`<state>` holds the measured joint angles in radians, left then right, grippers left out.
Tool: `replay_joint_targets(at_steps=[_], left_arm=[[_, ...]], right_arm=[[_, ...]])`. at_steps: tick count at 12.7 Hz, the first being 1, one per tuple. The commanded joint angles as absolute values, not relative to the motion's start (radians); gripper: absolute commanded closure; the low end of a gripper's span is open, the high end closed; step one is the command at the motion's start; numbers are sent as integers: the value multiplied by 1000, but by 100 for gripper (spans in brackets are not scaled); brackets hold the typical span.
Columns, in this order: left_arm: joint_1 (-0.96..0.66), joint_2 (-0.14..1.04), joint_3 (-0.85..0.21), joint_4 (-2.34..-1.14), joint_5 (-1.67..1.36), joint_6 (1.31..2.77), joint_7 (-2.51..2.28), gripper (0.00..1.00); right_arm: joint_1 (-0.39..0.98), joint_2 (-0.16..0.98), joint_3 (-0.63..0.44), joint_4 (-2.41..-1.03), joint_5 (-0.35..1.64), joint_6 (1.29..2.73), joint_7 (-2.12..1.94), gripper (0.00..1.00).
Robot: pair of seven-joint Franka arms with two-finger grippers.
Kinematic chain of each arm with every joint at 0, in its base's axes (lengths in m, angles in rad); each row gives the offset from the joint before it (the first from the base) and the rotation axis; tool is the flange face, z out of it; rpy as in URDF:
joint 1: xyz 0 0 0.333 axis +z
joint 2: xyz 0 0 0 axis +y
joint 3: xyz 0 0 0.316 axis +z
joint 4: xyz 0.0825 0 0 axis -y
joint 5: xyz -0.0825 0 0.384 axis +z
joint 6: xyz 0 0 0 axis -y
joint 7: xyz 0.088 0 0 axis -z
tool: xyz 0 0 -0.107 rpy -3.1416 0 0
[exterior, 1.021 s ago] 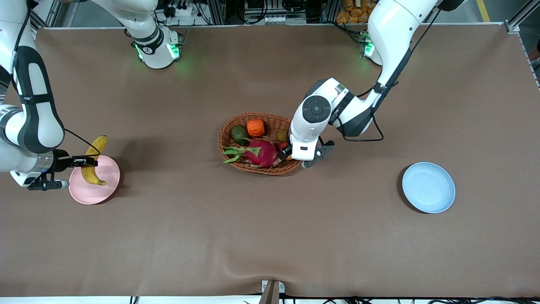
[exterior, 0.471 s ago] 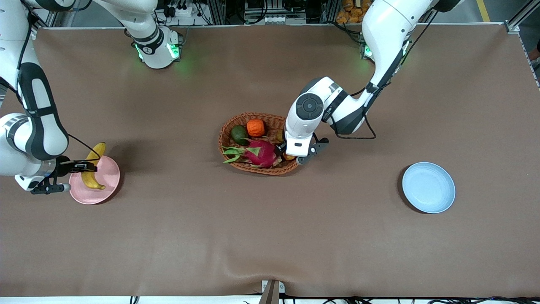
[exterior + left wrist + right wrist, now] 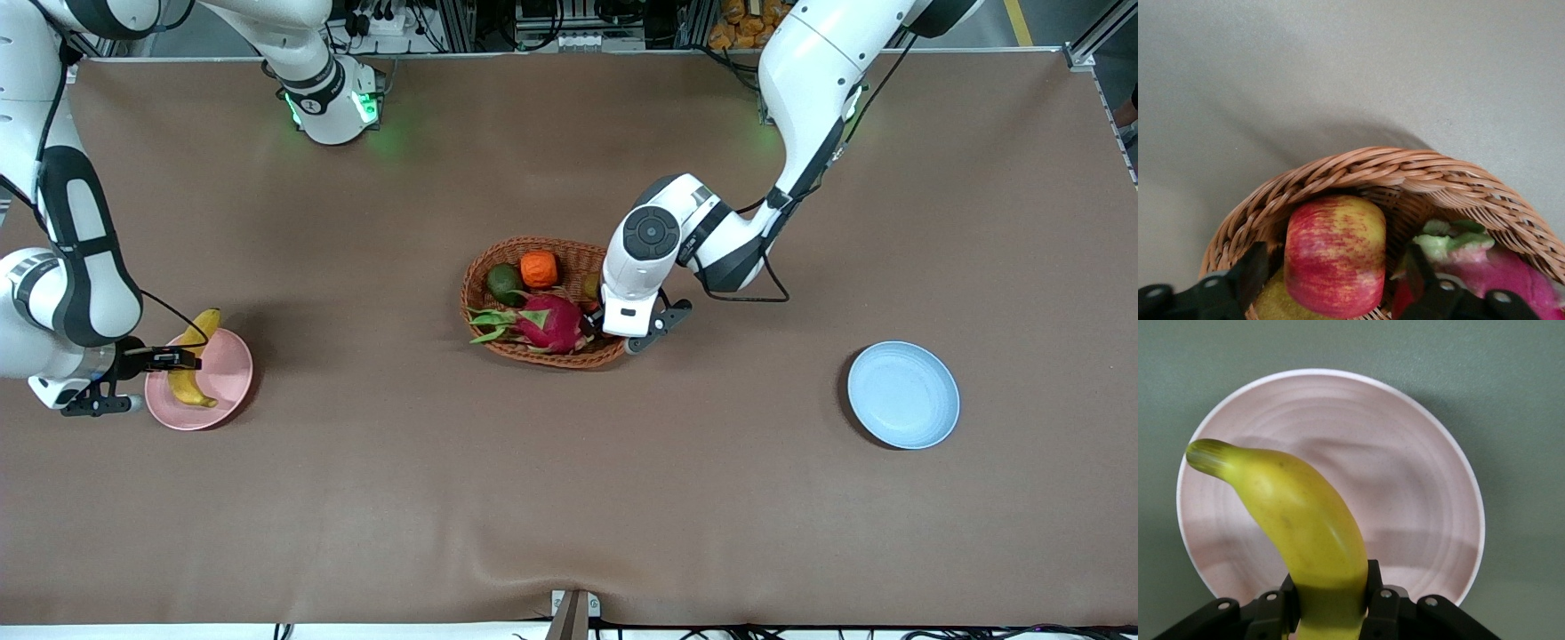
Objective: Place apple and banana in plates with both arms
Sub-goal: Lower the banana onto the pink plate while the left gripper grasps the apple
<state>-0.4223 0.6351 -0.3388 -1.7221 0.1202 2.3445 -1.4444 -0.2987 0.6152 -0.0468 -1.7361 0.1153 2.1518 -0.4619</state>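
Note:
The red and yellow apple [image 3: 1335, 253] lies in the wicker basket [image 3: 1378, 167], at its end toward the left arm. My left gripper [image 3: 1335, 277] is down in the basket with its fingers [image 3: 1251, 273] open on either side of the apple, apart from it. In the front view the left wrist [image 3: 636, 284] hides the apple. My right gripper [image 3: 1331, 600] is shut on the yellow banana [image 3: 1305, 527] and holds it just over the pale pink plate [image 3: 1405, 487]. The front view shows the banana [image 3: 184, 384] over that plate [image 3: 222, 382]. The light blue plate [image 3: 902, 394] stands empty toward the left arm's end.
The basket [image 3: 533, 356] stands mid-table and also holds a magenta dragon fruit [image 3: 551, 322], an orange ribbed fruit [image 3: 539, 268] and a dark green fruit [image 3: 504, 283]. The dragon fruit [image 3: 1511, 280] lies right beside the apple. Brown table surface [image 3: 569, 498] lies all around.
My left gripper has moved in over the basket's end and down around the apple. My right gripper has brought the banana lower and farther over the pink plate.

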Motion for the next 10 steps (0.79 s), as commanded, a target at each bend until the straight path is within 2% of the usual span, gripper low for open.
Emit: replay_joint_targets(at_steps=[1, 2, 3, 4, 5, 6, 8, 10], left_arm=[[-429, 647, -336, -1723, 146, 2362, -1480, 18], [-430, 652, -336, -1720, 146, 2365, -1482, 26], [-430, 653, -336, -1720, 146, 2365, -1482, 46], [-430, 655, -336, -1717, 146, 2365, -1485, 68], [-428, 653, -336, -1713, 144, 2365, -1485, 95], [-426, 643, -337, -1709, 146, 2362, -1482, 100], [-425, 603, -337, -1692, 146, 2344, -1485, 100], [-413, 522, -339, -1680, 146, 2260, -1474, 100]], right_arm=[[-322, 629, -25, -1707, 106, 2154, -474, 76], [-321, 629, -25, -1707, 106, 2154, -474, 59], [-321, 629, -25, -1707, 106, 2154, -474, 8], [-321, 629, -26, -1707, 107, 2154, -474, 0], [-321, 629, -25, -1707, 107, 2154, -474, 0], [-319, 629, -25, -1707, 107, 2154, -474, 0], [-318, 627, -25, -1707, 107, 2154, -474, 0], [-311, 623, -25, -1707, 106, 2152, -474, 0]])
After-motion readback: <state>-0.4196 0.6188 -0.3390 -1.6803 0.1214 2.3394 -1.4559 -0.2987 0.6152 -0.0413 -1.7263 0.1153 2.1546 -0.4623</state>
